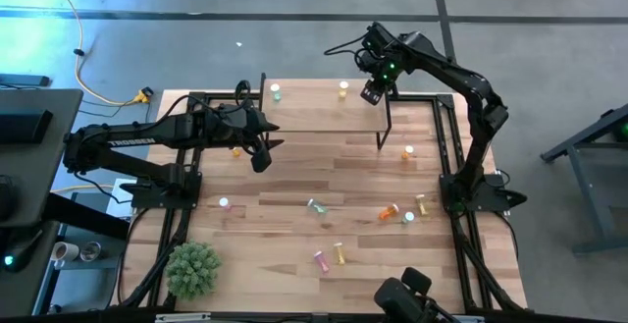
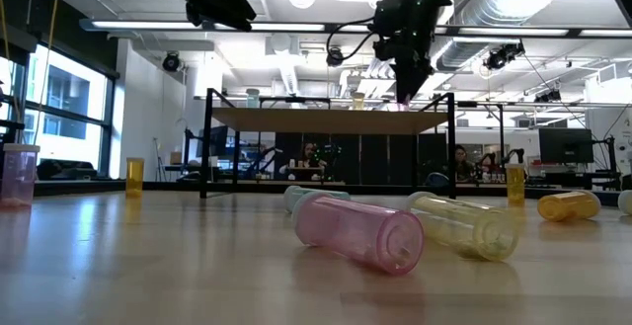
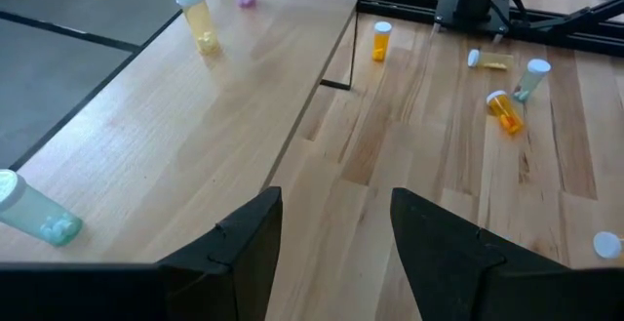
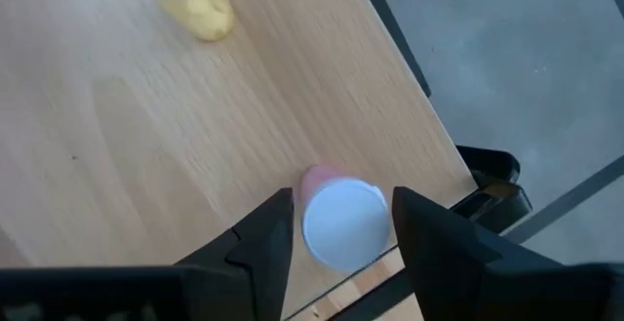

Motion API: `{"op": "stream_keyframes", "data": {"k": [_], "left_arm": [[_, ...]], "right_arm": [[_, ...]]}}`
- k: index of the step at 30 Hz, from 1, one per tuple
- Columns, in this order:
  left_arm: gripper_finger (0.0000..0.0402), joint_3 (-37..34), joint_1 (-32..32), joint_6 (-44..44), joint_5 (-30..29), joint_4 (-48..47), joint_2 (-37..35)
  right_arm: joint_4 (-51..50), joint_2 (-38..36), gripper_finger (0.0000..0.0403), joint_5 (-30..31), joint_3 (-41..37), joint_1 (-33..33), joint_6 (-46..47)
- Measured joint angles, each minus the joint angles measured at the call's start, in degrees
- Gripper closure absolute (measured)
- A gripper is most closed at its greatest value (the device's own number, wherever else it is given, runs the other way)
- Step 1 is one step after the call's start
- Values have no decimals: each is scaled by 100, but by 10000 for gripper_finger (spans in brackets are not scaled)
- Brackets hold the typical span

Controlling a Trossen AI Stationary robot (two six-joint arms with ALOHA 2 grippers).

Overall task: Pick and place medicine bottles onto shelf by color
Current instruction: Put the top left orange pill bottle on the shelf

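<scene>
Placing step in hand: right gripper (image 4: 336,225) above the shelf (image 1: 314,115) at its 2 o'clock corner, jaws spread either side of an upright pink bottle (image 4: 337,218) standing on the wood. Next, by judgement: lifting clear. Left gripper (image 3: 331,228) waiting, jaws spread, over tabletop (image 1: 294,225).

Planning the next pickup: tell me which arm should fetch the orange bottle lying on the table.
Probably the right arm. The orange bottle lies on its side of the table, near its base. The right gripper first has to leave the pink bottle on the shelf.
</scene>
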Motion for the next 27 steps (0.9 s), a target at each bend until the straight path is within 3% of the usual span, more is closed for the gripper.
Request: {"op": "stream_keyframes", "data": {"k": [16,27], "left_arm": [[218,-2,-1,0,-21,-63,0],[218,-2,-1,-726,-748,-1110,0]], "right_arm": [[392,-72,235,-25,13,-2,-191],[678,-627,235,-15,15,-2,-352]]}}
